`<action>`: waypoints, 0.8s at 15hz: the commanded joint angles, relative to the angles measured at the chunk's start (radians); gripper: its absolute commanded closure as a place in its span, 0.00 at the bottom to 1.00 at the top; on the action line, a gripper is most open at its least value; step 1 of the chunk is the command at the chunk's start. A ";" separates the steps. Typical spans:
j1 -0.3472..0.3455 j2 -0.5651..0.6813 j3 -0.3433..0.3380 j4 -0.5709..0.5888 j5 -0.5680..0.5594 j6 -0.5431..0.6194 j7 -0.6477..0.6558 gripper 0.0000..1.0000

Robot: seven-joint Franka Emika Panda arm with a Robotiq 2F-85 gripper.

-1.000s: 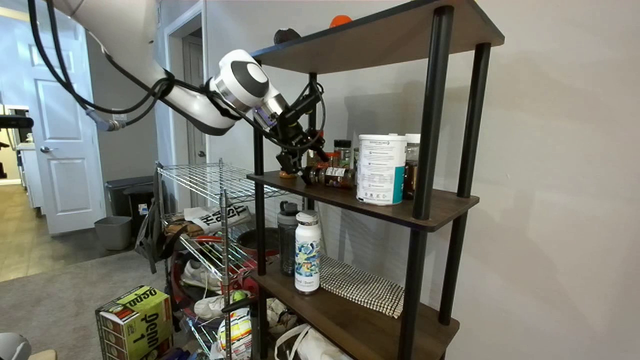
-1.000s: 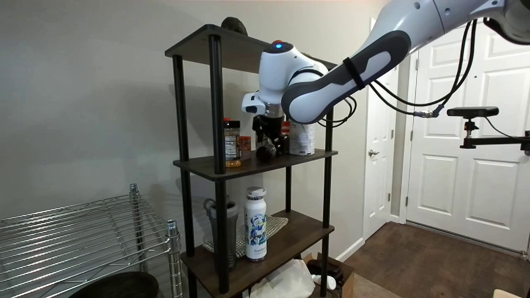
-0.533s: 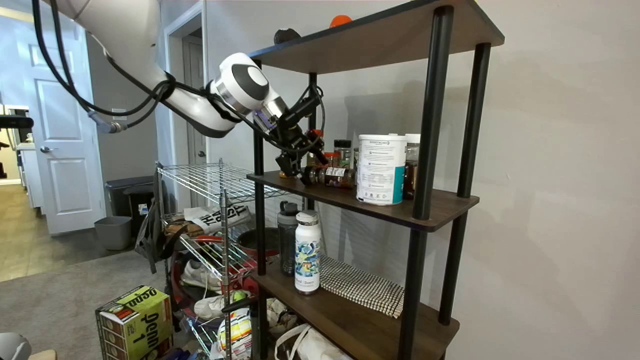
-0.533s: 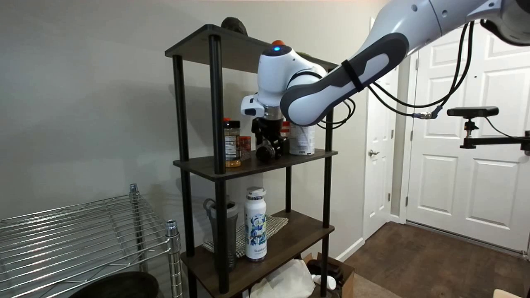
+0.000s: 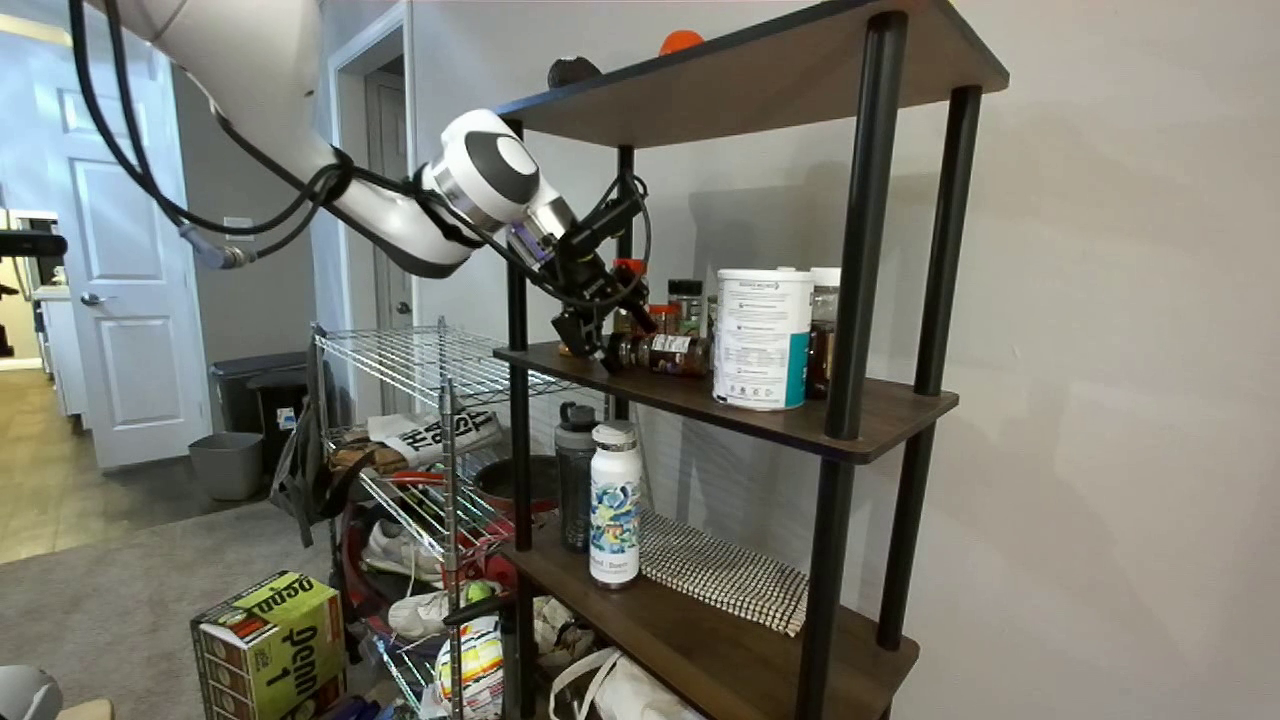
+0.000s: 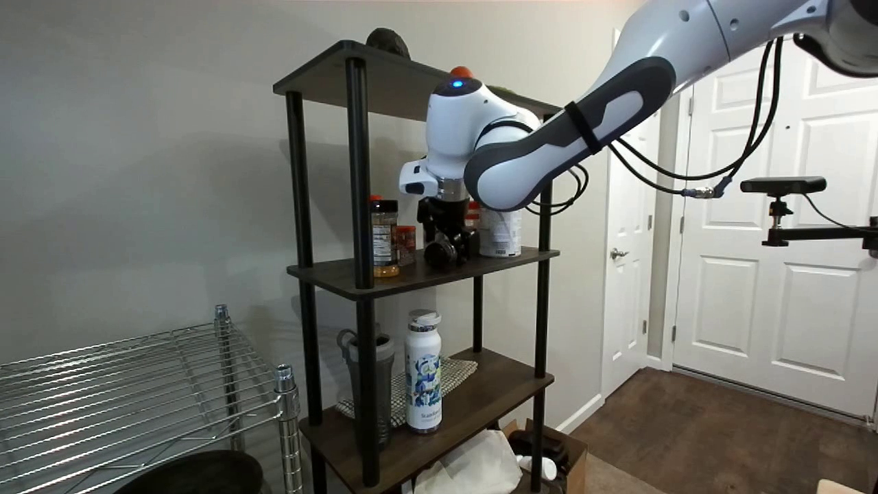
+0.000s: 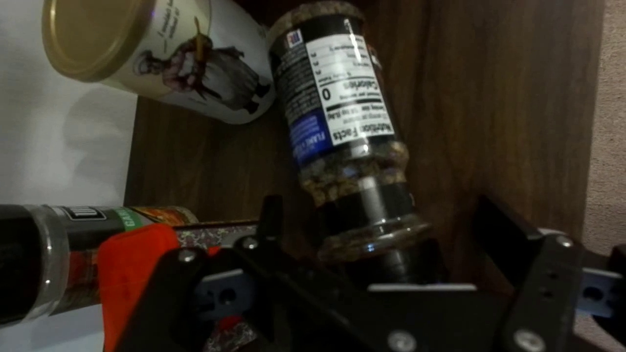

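A seasoning jar (image 7: 337,93) with a black label lies on its side on the dark middle shelf (image 7: 489,107), its black cap end towards me. My gripper (image 7: 379,208) stands open around the cap end, one finger on each side, with gaps visible in the wrist view. In both exterior views, the gripper (image 5: 625,335) (image 6: 449,247) is low over the shelf at this jar (image 5: 672,354). Beyond it stands a white canister (image 7: 220,63) with a gold lid. A dark-capped spice jar (image 7: 93,230) and a red-orange cap (image 7: 137,264) are beside the left finger.
Shelf posts (image 6: 361,178) (image 5: 868,230) and the top board (image 5: 760,80) frame the arm's space. A tall jar (image 6: 384,240) and a small red-lidded container (image 6: 406,245) stand near the gripper. Below are a white bottle (image 5: 614,505) and a grey bottle (image 5: 575,480). A wire rack (image 6: 137,384) adjoins.
The arm and gripper have sunk slightly towards the shelf around the lying jar. The jar and the other shelf items have not visibly moved, and the fingers remain apart.
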 commanded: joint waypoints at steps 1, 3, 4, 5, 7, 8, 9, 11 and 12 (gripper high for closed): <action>-0.002 0.014 0.006 0.014 -0.030 -0.017 -0.002 0.00; -0.002 0.017 0.006 0.017 -0.029 -0.016 0.000 0.00; -0.001 0.017 0.007 0.019 -0.030 -0.017 0.003 0.00; -0.001 0.018 0.007 0.019 -0.031 -0.017 0.004 0.00; -0.001 0.019 0.007 0.020 -0.031 -0.018 0.004 0.10; 0.000 0.019 0.007 0.020 -0.033 -0.018 0.005 0.27; 0.000 0.019 0.007 0.021 -0.034 -0.019 0.006 0.33; 0.000 0.020 0.008 0.021 -0.033 -0.019 0.005 0.47; 0.000 0.020 0.008 0.021 -0.033 -0.019 0.005 0.55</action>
